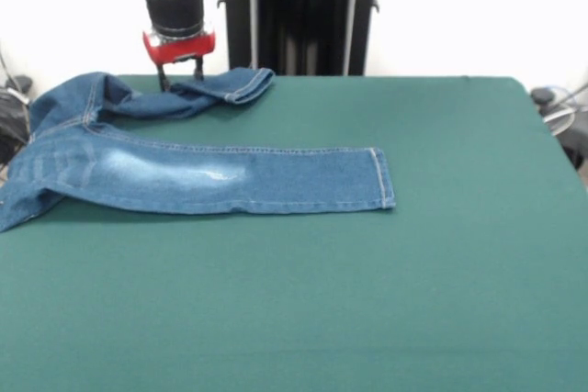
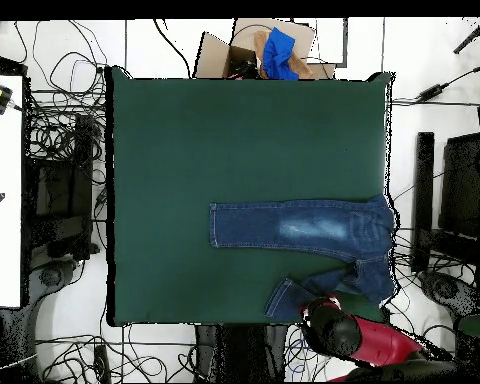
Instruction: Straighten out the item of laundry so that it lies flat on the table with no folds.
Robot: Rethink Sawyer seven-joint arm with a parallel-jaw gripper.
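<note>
The item of laundry (image 1: 184, 172) is a small pair of blue jeans lying at the left side of the green table (image 1: 367, 300). One leg is stretched flat toward the middle, its hem at about the table's centre. The other leg (image 1: 216, 89) is bent back and crumpled along the far edge. My gripper (image 1: 181, 73) hangs right over that crumpled leg, its two thin fingers apart and their tips down at the fabric. In the overhead view the jeans (image 2: 304, 225) lie toward the table's right edge (image 2: 234, 130), and the gripper (image 2: 319, 308) stands at the bent leg (image 2: 309, 290).
The waist end of the jeans reaches the table's side edge. Off the table stand a cardboard box with a blue cloth (image 2: 276, 52), tangled cables (image 2: 64, 170) and a white desk (image 2: 2, 200). Broad green surface extends in front of the jeans.
</note>
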